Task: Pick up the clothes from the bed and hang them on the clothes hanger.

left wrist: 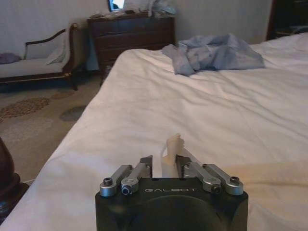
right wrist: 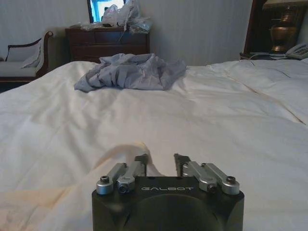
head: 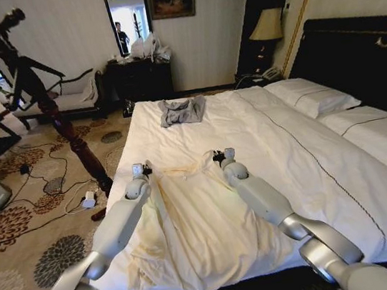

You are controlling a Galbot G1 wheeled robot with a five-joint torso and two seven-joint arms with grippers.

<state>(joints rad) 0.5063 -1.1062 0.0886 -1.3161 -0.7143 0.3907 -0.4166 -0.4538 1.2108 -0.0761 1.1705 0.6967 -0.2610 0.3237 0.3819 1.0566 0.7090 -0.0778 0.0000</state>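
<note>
On the near part of the bed [head: 304, 165], the clothes [head: 192, 239] lie spread flat on the white duvet, the lower hem reaching the bed's front edge and the collar end pointing toward the far side. Left gripper [head: 138, 171] sits at the garment's upper left corner; in the left wrist view its fingers [left wrist: 147, 166] are partly open around a raised fold of the cream cloth. Right gripper [head: 225, 156] sits at the upper right corner; in the right wrist view a cream fold rises beside its left finger, with a gap visible between the two, so the grasp cannot be confirmed.

Surroundings: a small grey garment [head: 182, 110] lies crumpled farther up the duvet, well apart from both grippers. A dark wooden post [head: 68, 126] stands on the carpet just off the bed's left side, with cables on the floor around it. A dark dresser [head: 142, 76] stands against the back wall.
</note>
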